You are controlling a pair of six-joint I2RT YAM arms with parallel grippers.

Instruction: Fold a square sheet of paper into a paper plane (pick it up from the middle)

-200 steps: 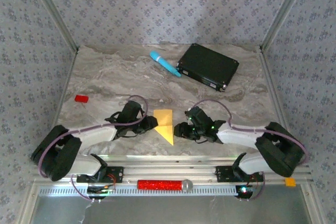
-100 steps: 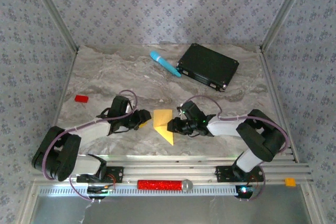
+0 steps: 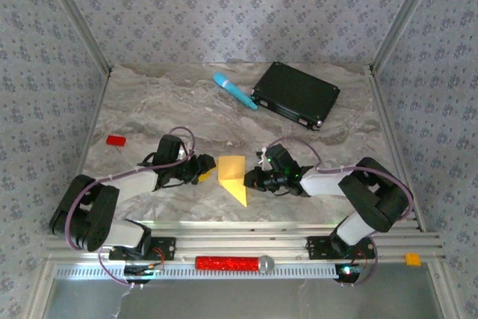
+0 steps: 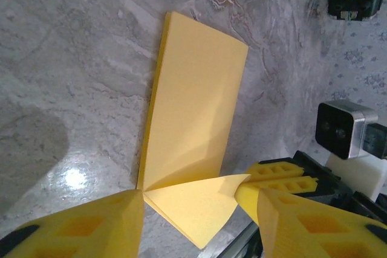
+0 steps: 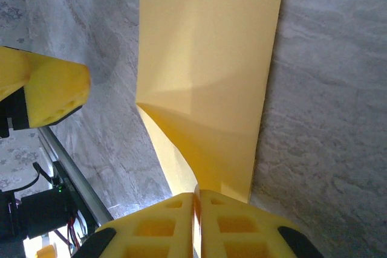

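I'm calling this partway: the square sheet of paper [image 3: 232, 172] is lying mid-counter [image 3: 142, 102] with one pointed end creased, right gripper [image 5: 195, 200] jaws clamping its edge, left gripper [image 4: 190, 194] jaws standing apart empty beside the paper, wing folds remaining.

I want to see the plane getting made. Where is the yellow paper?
In the top view, the paper lies at the table's front middle, between the left tool and the right tool, which pinches its edge.
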